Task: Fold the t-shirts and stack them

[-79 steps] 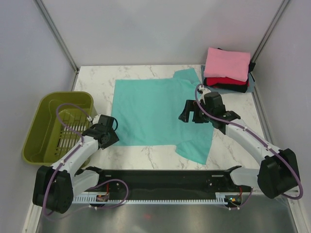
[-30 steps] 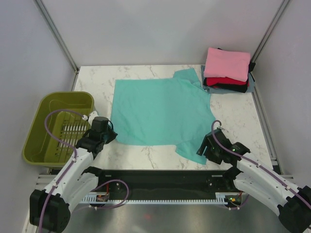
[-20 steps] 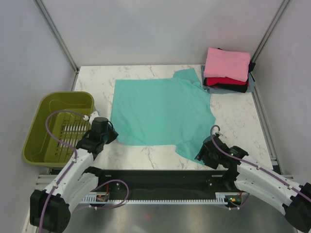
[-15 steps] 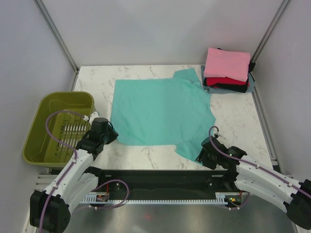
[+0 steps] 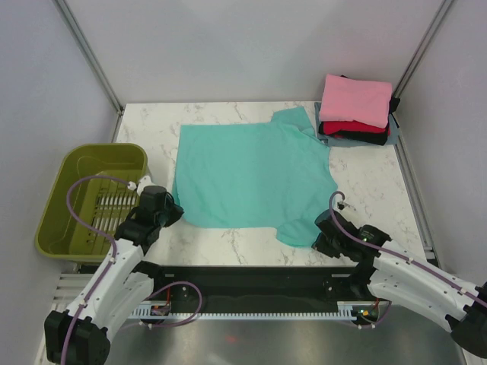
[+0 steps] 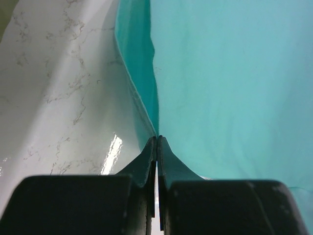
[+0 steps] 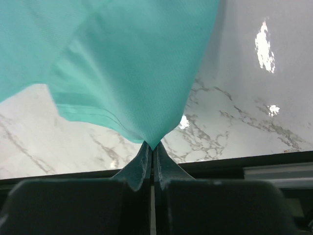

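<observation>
A teal t-shirt lies spread flat on the marble table, one sleeve at the far right, one at the near right. My left gripper is shut on its near left hem corner; in the left wrist view the teal cloth rises into the pinched left gripper. My right gripper is shut on the tip of the near right sleeve, which the right gripper lifts into a point. A stack of folded t-shirts, pink over red, black and grey-blue, sits at the far right corner.
An olive-green plastic basket stands off the table's left side, beside my left arm. White walls with metal posts enclose the table on three sides. The black base rail runs along the near edge.
My right arm came from the shirt's right side down to the near right sleeve, and its jaws closed on the sleeve tip. The left gripper closed on the hem corner.
</observation>
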